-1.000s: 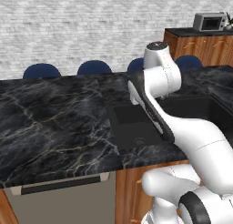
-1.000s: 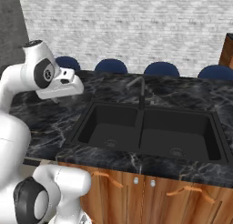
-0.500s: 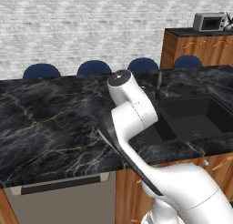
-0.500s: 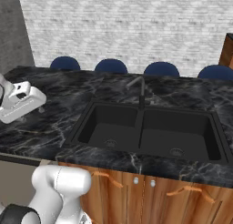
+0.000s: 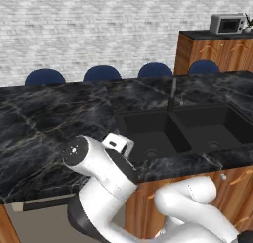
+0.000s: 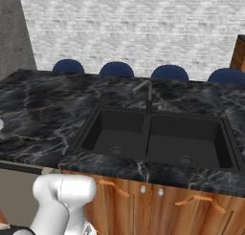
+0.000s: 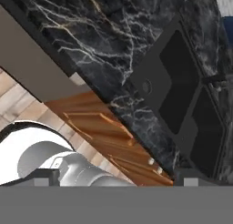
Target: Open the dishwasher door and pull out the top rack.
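The dishwasher door (image 7: 32,68) is a flat grey-beige panel, shut under the counter edge, left of the wooden cabinets. It also shows at the bottom left as the door (image 5: 42,224) with its dark bar handle (image 5: 47,203), and as the door (image 6: 16,196). My gripper (image 7: 117,178) hangs high in front of the counter and looks down at the door and floor. Its fingertips (image 7: 45,176) stand wide apart with nothing between them, so it is open and touches nothing. The top rack is hidden behind the shut door.
A black double sink (image 5: 183,128) with a faucet (image 5: 171,94) sits in the black marble counter (image 5: 49,123). Orange-brown cabinet doors (image 6: 158,205) lie below the sink. My folded arm (image 5: 99,173) crowds the counter front. Blue chairs (image 6: 115,69) stand behind.
The arm has swung from high over the counter down and left, folding low against the counter front above the dishwasher. The door has not moved.
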Controlling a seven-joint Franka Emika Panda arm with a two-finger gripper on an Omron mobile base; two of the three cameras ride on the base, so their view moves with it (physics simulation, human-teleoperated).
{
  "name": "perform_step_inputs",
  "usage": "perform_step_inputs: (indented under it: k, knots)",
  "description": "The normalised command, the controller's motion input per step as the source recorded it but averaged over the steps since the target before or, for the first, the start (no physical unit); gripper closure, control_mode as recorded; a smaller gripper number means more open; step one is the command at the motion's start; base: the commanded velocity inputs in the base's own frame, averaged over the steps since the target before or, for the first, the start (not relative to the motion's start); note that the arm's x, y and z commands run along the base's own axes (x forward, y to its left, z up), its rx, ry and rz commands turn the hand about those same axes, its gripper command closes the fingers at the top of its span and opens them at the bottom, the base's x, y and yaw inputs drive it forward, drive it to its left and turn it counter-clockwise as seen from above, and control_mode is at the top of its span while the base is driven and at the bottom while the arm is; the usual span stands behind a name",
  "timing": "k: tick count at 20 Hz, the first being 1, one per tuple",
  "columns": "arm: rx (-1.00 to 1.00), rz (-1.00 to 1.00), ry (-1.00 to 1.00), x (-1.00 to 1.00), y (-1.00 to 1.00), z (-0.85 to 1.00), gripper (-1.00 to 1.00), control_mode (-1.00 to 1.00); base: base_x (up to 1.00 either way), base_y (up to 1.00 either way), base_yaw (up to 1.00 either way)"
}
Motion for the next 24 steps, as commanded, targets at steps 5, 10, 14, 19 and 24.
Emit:
perform_step_inputs:
  k: [5, 10, 14, 19, 24]
  knots:
    - [-0.33, 0.23, 0.02, -0.07, 0.88, -0.73, -1.00, -1.00, 0.00, 0.00, 0.00]
    - [-0.29, 0.30, 0.04, 0.11, 0.36, -0.82, -1.00, -1.00, 0.00, 0.00, 0.00]
    - [-0.26, 0.37, 0.03, 0.25, 0.20, -0.95, -1.00, -1.00, 0.00, 0.00, 0.00]
    - [-0.16, 0.17, 0.00, 0.40, 0.50, -0.84, -1.00, -1.00, 0.00, 0.00, 0.00]
    - [-0.03, 0.00, 0.00, 0.17, 0.58, -0.53, -1.00, -1.00, 0.00, 0.00, 0.00]
